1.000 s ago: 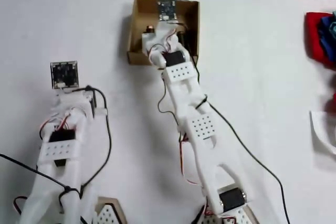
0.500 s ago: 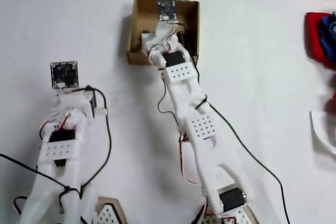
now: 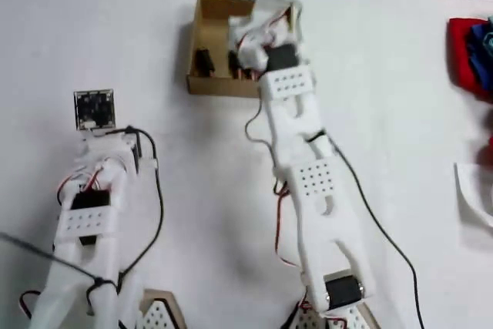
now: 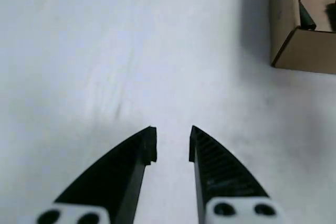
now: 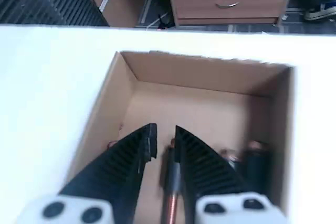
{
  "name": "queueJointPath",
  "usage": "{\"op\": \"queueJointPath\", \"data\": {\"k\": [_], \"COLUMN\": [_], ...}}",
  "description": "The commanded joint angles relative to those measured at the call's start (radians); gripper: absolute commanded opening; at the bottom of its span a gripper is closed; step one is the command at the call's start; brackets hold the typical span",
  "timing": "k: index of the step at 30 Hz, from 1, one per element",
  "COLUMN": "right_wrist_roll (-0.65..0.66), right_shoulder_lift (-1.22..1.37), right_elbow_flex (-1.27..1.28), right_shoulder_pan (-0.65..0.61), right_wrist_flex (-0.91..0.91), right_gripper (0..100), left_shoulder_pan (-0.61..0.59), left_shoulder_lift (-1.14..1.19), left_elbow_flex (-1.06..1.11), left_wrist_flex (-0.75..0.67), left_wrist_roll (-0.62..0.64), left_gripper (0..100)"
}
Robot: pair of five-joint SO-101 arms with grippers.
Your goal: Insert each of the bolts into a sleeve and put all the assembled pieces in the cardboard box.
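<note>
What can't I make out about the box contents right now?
High view: the right arm covers part of the box, so the pieces can't be counted.
Right wrist view: the right gripper hides part of the floor; the pieces are too blurred to tell if assembled.
Left wrist view: the picture's edge cuts off most of the box.

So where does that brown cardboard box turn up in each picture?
High view: the brown cardboard box sits at top centre, on the white table.
Left wrist view: one corner shows at the upper right edge.
Right wrist view: middle of the picture, open top seen from above.
Shared landmark: the dark pieces lying inside it.
</note>
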Motion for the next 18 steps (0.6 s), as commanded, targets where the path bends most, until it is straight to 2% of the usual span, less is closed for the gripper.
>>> {"op": "queueJointPath", "data": {"k": [1,3,6,10,13,18], "right_wrist_roll": [0.008,0.008,0.008,0.008,0.008,0.008], "right_shoulder_lift": [-0.260,-0.341,-0.450,-0.619,-0.817,-1.234], "right_elbow_flex": [-0.029,-0.029,-0.029,-0.015,0.018,0.328], "right_shoulder_pan": [0.007,0.005,-0.010,-0.005,-0.002,0.004], "right_wrist_flex": [0.272,0.387,0.538,0.547,0.547,0.547], "right_gripper": [4.1,4.1,4.1,4.1,4.0,4.0], "left_shoulder_pan": [0.009,0.034,0.064,0.064,0.068,0.066], "left_shoulder_lift": [-0.190,-0.319,-0.531,-0.848,-1.076,-1.036], "left_elbow_flex": [-0.139,-0.194,-0.229,-0.228,-0.223,-0.199], "left_wrist_flex": [0.296,0.457,0.626,0.804,0.944,1.097], "left_wrist_roll": [-0.005,-0.018,-0.126,-0.334,-0.445,-0.468], "left_gripper": [12,13,13,13,13,13]}}
